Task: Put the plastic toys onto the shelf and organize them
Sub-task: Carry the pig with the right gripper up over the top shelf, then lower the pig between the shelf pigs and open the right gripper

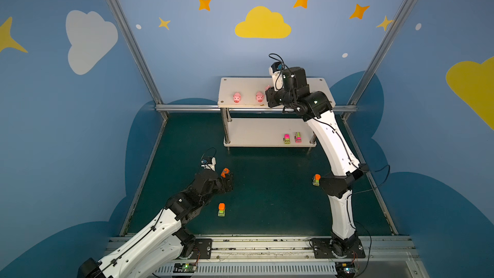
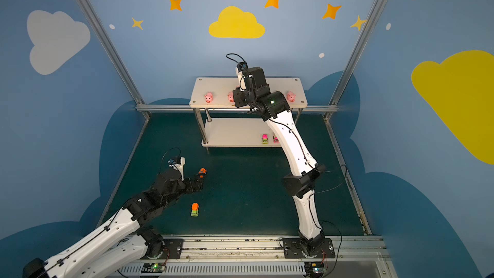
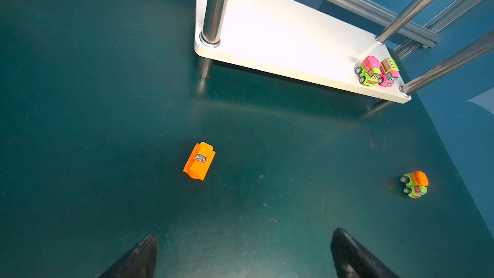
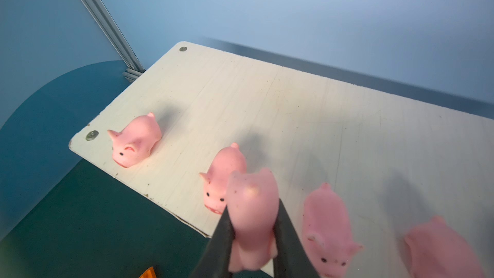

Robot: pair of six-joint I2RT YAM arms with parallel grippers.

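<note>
Pig is pinched in right jaws over shelf, lowering into the row judged next (left jaws wide, empty).

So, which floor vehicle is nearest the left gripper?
The all-orange vehicle, just ahead of the left gripper; the two green-bodied vehicles sit farther off.

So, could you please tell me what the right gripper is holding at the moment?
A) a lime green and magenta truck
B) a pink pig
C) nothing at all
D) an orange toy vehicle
B: in the right wrist view the right gripper is shut on a pink pig, its jaws pressing the pig's sides by the front edge of the shelf's top board.
</note>
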